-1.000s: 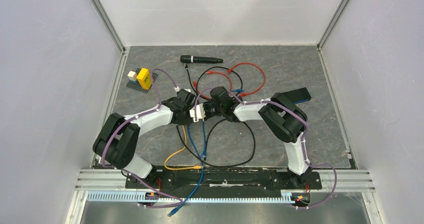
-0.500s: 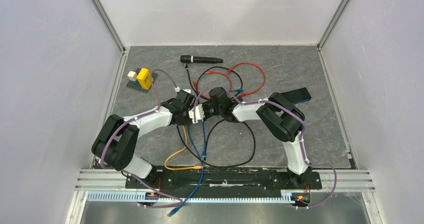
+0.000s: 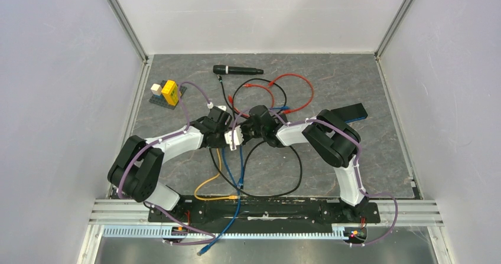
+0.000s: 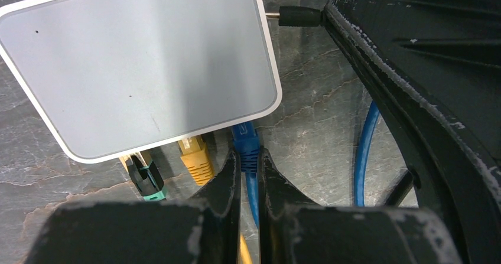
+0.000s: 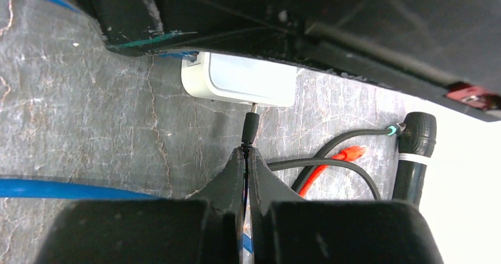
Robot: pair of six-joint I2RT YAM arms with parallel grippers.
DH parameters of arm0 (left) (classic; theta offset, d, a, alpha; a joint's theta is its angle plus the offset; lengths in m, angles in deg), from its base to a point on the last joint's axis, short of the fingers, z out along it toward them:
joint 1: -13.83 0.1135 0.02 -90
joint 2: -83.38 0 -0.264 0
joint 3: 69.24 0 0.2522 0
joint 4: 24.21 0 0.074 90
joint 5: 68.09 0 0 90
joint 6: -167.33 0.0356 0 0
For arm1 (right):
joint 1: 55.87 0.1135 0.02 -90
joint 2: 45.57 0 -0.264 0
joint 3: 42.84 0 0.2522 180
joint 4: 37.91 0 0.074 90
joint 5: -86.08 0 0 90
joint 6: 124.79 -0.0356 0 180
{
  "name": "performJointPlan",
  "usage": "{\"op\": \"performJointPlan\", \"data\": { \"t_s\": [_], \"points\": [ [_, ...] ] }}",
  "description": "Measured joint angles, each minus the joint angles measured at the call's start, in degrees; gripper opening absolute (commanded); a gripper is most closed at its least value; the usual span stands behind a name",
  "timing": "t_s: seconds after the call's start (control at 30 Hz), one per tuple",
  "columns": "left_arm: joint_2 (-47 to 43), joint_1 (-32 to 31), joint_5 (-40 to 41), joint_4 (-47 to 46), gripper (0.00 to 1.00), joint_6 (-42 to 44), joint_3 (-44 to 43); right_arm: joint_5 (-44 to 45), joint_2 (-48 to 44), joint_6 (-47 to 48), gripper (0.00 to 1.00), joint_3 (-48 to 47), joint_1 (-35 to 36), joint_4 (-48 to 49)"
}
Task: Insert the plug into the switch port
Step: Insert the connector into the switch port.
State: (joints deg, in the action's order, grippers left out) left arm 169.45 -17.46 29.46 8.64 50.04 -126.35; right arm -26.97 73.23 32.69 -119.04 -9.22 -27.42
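Left end effector (image 4: pixel 249 159) pinches the blue plug (image 4: pixel 244 139) by its tail, nose at the switch (image 4: pixel 136 63) long edge, axis square to it; right end effector (image 5: pixel 247 152), pressed together on the black barrel plug (image 5: pixel 250 128), aims its pin at the adjoining edge; seating unclear.

Two arms are reaching in from the bottom of the top view: one left arm (image 3: pixel 177 139) and one right arm (image 3: pixel 331 140). One pale switch box (image 4: pixel 136 63) is lying at frame centre. Three network plugs are sitting at its lower edge in the left wrist view: one green-black plug (image 4: pixel 145 178), one yellow plug (image 4: pixel 195 157) and one blue plug (image 4: pixel 245 143). One black barrel plug (image 4: pixel 298 17) is pointing at its upper right side. One black microphone (image 3: pixel 238 70) is lying at upper centre. One yellow block (image 3: pixel 170 91) and one white block (image 3: pixel 155 89) are sitting at upper left.
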Motion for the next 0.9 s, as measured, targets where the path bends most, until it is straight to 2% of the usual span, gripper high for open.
{"op": "performJointPlan", "data": {
  "t_s": [0.57, 0.9],
  "points": [
    [0.0, -1.0, -0.3, -0.5, 0.02, 1.3, 0.2, -1.4, 0.0, 6.1, 0.00, 6.1, -0.3, 10.9],
    [-0.2, -1.3, -0.2, -0.8, 0.02, 1.4, 0.3, 5.2, -0.8, 8.4, 0.00, 6.1, 0.7, 8.7]
  ]
}}
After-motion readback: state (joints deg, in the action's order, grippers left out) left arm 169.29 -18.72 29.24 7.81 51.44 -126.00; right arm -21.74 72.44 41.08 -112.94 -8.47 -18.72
